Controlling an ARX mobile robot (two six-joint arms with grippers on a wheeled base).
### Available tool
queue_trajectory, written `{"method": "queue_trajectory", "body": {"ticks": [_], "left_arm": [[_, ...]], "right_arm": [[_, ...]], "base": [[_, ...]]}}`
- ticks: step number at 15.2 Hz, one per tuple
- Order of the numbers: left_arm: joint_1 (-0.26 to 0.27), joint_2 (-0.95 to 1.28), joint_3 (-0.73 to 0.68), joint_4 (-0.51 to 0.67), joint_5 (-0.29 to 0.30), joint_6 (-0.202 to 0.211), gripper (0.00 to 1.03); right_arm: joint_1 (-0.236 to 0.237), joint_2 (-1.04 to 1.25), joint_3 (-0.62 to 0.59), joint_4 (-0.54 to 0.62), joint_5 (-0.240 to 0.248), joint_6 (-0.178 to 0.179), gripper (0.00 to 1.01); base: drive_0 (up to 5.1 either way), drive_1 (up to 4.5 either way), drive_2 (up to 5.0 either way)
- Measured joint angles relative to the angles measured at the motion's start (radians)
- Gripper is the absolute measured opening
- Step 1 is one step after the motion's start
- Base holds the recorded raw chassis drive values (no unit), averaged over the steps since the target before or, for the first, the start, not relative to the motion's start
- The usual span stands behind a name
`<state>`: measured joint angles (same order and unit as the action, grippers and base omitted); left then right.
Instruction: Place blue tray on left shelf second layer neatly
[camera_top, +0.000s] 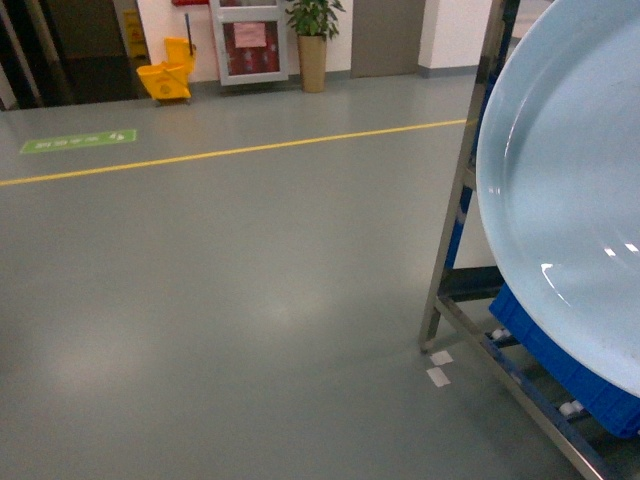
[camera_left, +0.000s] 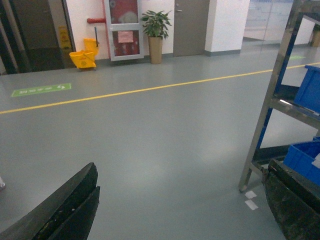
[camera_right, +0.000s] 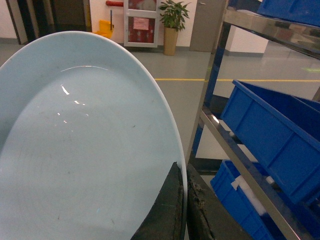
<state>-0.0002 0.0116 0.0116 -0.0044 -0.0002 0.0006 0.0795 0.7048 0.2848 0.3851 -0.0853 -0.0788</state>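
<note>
While held up off the floor beside the right shelf, fills the right of the head view: blue tray (camera_top: 560, 190), tilted, glossy face showing. Pinched at its rim by the right end effector (camera_right: 182, 210), one dark finger on each side of the edge. Left end effector (camera_left: 180, 210) spread wide, nothing between its fingers (camera_left: 70, 205), high over the grey floor (camera_top: 230, 300). Dark blue crates (camera_right: 280, 130) sit on the shelf tiers, near the tray.

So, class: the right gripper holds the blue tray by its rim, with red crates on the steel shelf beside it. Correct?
Not quite. The crates are dark blue, not red, as the right wrist view shows. The right gripper does hold the blue tray by its rim, beside the steel shelf.
</note>
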Motion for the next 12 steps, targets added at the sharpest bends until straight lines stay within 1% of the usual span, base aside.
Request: {"method": "queue_trajectory", "body": {"ticks": [12], "left_arm": [[0.000,0.000,0.000,0.000,0.000,0.000,0.98]], "right_arm": [[0.000,0.000,0.000,0.000,0.000,0.000,0.02]], "base": [[3.0,-3.30,-3.3]]}}
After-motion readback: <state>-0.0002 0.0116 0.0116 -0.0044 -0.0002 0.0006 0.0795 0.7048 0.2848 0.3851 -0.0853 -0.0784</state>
